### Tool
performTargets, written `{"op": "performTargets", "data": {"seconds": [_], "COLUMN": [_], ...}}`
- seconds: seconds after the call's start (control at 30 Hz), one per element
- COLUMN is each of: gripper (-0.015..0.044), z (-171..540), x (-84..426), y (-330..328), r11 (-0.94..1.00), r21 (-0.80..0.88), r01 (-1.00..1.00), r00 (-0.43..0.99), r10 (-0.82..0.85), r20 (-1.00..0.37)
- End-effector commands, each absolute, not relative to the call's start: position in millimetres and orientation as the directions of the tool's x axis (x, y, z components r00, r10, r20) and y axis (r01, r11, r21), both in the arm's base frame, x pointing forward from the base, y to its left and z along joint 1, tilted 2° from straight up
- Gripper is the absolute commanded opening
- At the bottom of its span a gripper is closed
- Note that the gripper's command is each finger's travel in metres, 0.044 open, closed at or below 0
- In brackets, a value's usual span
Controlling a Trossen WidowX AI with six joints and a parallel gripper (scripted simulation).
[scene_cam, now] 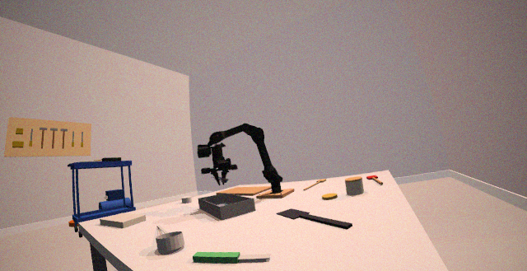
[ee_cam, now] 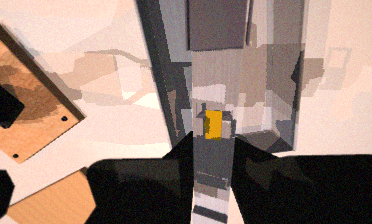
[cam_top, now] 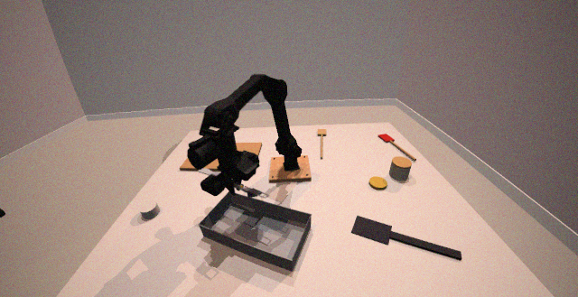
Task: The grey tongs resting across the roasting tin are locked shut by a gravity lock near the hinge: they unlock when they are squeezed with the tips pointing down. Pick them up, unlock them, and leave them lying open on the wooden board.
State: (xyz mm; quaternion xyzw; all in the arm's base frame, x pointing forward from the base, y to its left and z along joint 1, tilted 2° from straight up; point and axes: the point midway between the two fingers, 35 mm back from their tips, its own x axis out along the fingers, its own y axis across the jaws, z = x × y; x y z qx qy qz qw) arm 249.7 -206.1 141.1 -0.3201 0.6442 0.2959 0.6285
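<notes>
Clenched around grey tongs with tool, pointing down. Held above bench, clear of roasting tin, not lying on wooden board (impossible to tell whether unlocked).

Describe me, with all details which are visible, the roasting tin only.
The roasting tin is a rectangular, open-topped pan with low, straight, dark grey walls and a paler, shiny-looking floor, metallic in look. It stands upright on the pale table, with shadows or reflections across its inside. The tongs, held by the tool, appear above it; only the table seems to touch it.
</notes>
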Motion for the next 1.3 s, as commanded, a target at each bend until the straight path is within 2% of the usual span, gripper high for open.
{"op": "performTargets", "data": {"seconds": [0.0,0.33,0.63,0.93,1.27], "gripper": [-0.0150,-0.0150,-0.0150,-0.0150,-0.0150], "z": [145,150,155,160,165], "x": [247,235,223,211,196], "y": [-213,-229,-242,-255,-268], "r11": [0.723,0.937,0.999,0.927,0.703], "r21": [-0.033,-0.042,-0.045,-0.043,-0.034], "r01": [-0.690,-0.346,0.014,0.373,0.710], "r00": [0.002,0.002,0.001,0.001,-0.001], "r10": [-0.044,-0.044,-0.045,-0.047,-0.048], "r20": [-0.999,-0.999,-0.999,-0.999,-0.999]}}
